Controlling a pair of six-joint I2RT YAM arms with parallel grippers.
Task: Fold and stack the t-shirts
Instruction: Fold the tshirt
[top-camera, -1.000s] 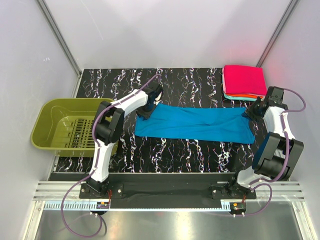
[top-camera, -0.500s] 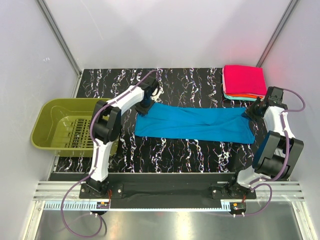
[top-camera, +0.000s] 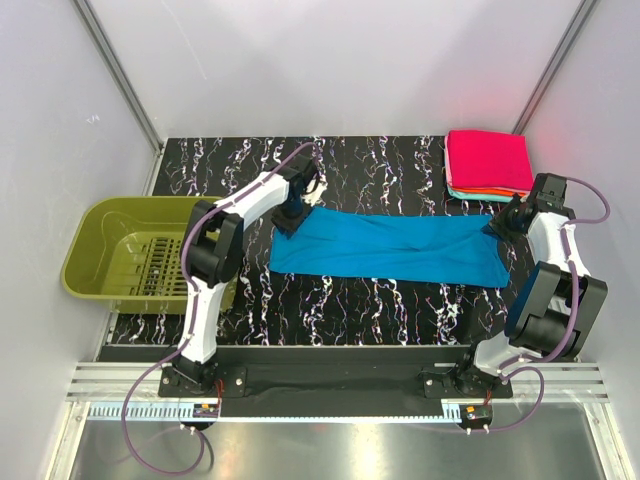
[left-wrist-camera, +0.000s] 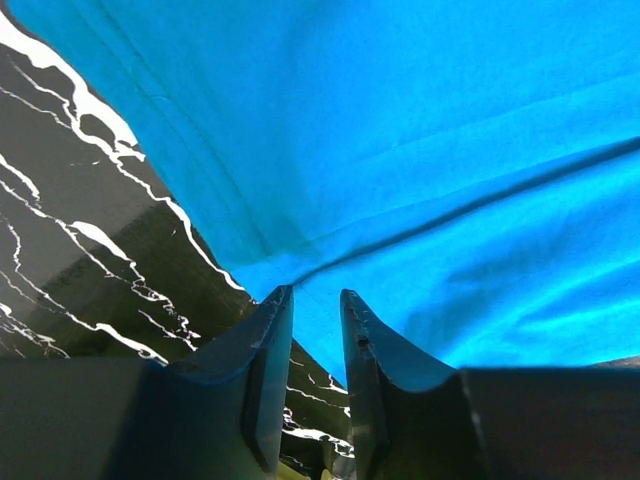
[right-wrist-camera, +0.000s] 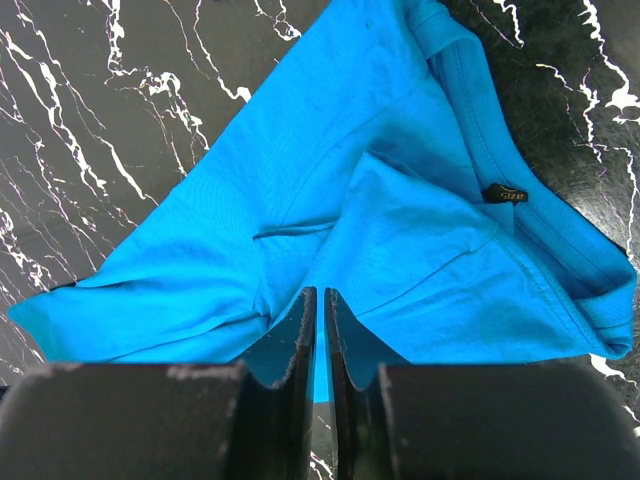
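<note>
Left jaws narrowly parted; right jaws pinched closed.

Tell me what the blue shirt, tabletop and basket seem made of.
Blue shirt: soft matte knit cloth, by its creases and stitched hems. Tabletop: glossy black, white-veined, stone or laminate, unclear which. Basket: olive moulded plastic, probably, with slotted floor.

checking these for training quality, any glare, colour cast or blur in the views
Top external: sharp, evenly lit, a pink cast on the wall behind the magenta stack. Left wrist: blue t-shirt bright and saturated, left gripper dark and soft. Right wrist: crisp enough to read the collar label; right gripper in shadow.
</note>
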